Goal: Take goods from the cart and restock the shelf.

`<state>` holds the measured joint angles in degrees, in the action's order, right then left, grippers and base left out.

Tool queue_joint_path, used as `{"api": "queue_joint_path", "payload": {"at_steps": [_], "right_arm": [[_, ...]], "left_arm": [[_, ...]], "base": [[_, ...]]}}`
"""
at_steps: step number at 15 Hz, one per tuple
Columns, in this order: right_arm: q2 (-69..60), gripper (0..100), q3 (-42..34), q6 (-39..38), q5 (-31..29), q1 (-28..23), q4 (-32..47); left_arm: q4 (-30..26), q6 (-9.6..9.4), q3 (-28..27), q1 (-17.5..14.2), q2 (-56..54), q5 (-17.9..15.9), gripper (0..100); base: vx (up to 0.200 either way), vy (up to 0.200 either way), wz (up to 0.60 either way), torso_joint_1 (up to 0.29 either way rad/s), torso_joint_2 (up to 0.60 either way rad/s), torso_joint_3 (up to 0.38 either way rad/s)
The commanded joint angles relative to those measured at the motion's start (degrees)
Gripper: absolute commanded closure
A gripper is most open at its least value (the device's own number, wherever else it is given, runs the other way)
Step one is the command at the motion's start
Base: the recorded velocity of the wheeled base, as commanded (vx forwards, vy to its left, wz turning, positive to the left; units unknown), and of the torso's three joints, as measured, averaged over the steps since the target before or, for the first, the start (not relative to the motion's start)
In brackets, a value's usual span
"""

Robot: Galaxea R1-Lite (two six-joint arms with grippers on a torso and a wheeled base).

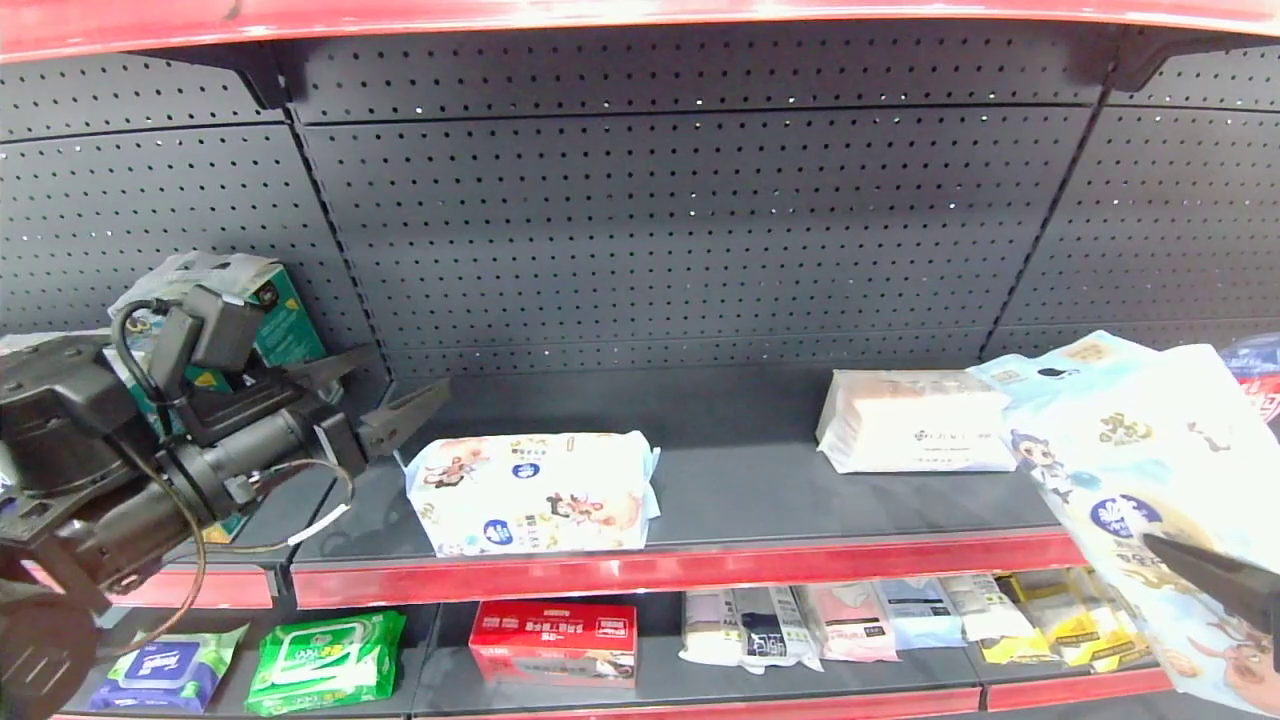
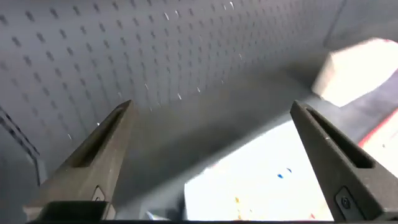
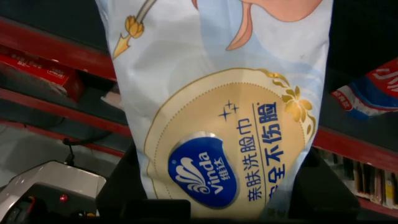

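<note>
A cartoon-printed tissue pack (image 1: 535, 490) lies flat near the front of the dark shelf (image 1: 740, 480). My left gripper (image 1: 405, 375) hangs open just left of it, nothing between its fingers. In the left wrist view the same gripper (image 2: 211, 107) is spread wide above that pack (image 2: 267, 186). A large pale-blue printed pack (image 1: 1150, 470) is held up at the far right, in front of the shelf, and my right gripper (image 1: 1200, 575) is shut on its lower part. The right wrist view shows this pack (image 3: 217, 124) between the dark jaws.
A white tissue pack (image 1: 915, 420) lies on the shelf's right side. A green box (image 1: 285, 315) stands at the back left, behind my left arm. The lower shelf holds a red box (image 1: 555, 640), green wipes (image 1: 325, 660) and several small packs (image 1: 800, 620). Perforated panels back the shelf.
</note>
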<state>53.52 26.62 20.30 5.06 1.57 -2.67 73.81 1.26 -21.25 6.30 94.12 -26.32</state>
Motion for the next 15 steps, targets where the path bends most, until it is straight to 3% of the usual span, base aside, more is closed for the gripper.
{"api": "queue_joint_path", "payload": {"at_steps": [1, 4, 7, 11, 15], "right_arm": [[0.71, 100, -0.43, 0.18, 0.04, 0.1, -0.05], [0.62, 100, -0.43, 0.01, 0.04, 2.56, -0.05], [1.15, 100, -0.17, 0.01, 0.04, 7.13, -0.05], [-1.13, 100, 0.18, 0.27, -0.05, 8.01, -0.05], [-4.47, 100, -0.34, 0.27, -0.14, 7.83, 0.03]], "left_arm": [[-5.79, -0.03, 4.02, 0.9, -8.34, 0.39, 0], [-20.29, -0.11, 4.72, 0.9, -19.68, 0.39, 0], [-36.46, -2.84, 5.43, 1.26, -32.78, 0.39, 0], [-57.47, -2.93, 5.08, 1.26, -52.29, 0.3, 0], [-67.4, -2.93, 4.11, 0.82, -63.27, 2.85, 0]], "base": [[0.0, 0.0, 0.0, 0.0, 0.0, 0.0], [0.0, 0.0, 0.0, 0.0, 0.0, 0.0], [0.0, 0.0, 0.0, 0.0, 0.0, 0.0], [0.0, 0.0, 0.0, 0.0, 0.0, 0.0], [0.0, 0.0, 0.0, 0.0, 0.0, 0.0]]}}
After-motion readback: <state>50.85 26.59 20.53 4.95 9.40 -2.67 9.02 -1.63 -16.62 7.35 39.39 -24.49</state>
